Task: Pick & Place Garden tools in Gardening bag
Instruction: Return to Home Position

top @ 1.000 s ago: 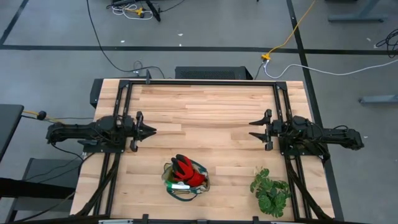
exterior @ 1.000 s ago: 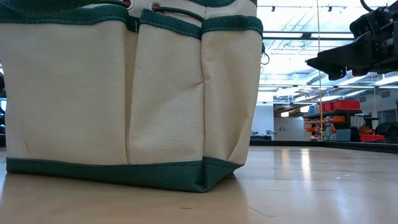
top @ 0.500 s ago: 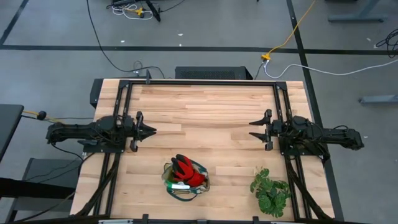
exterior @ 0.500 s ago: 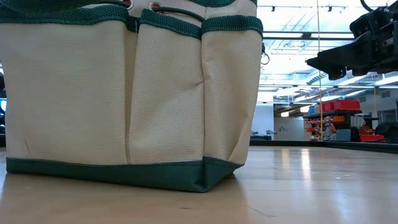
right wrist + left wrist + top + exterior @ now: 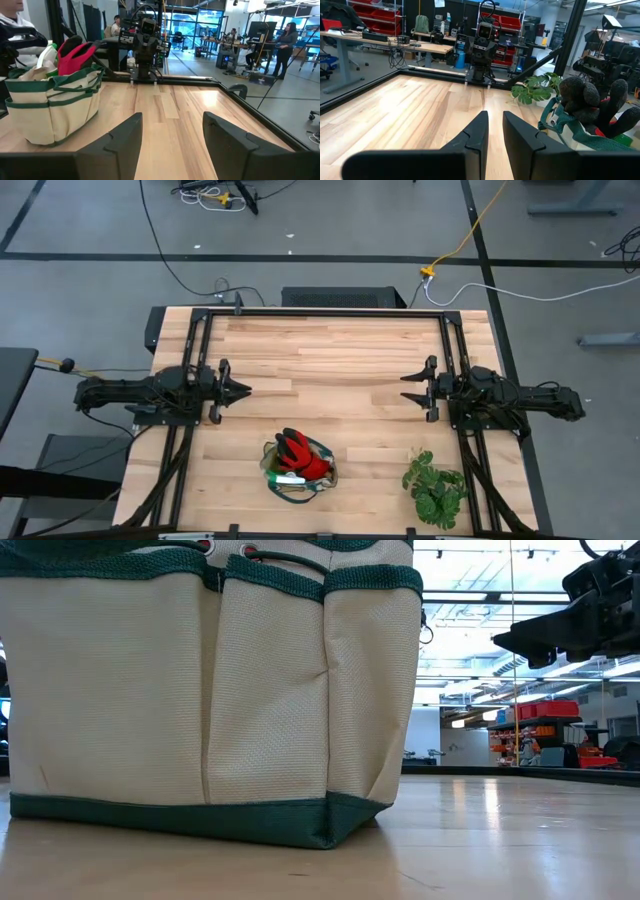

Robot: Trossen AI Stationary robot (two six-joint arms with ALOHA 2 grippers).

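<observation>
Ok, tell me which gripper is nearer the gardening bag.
Left. In the high view, the left gripper sits up and left of the gardening bag; the right gripper waits farther off, to its upper right.

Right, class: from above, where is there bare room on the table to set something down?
The broad bare wood between the left gripper and right gripper, reaching the frame's back rail. Crowded: the front edge, with gardening bag and plant.
</observation>
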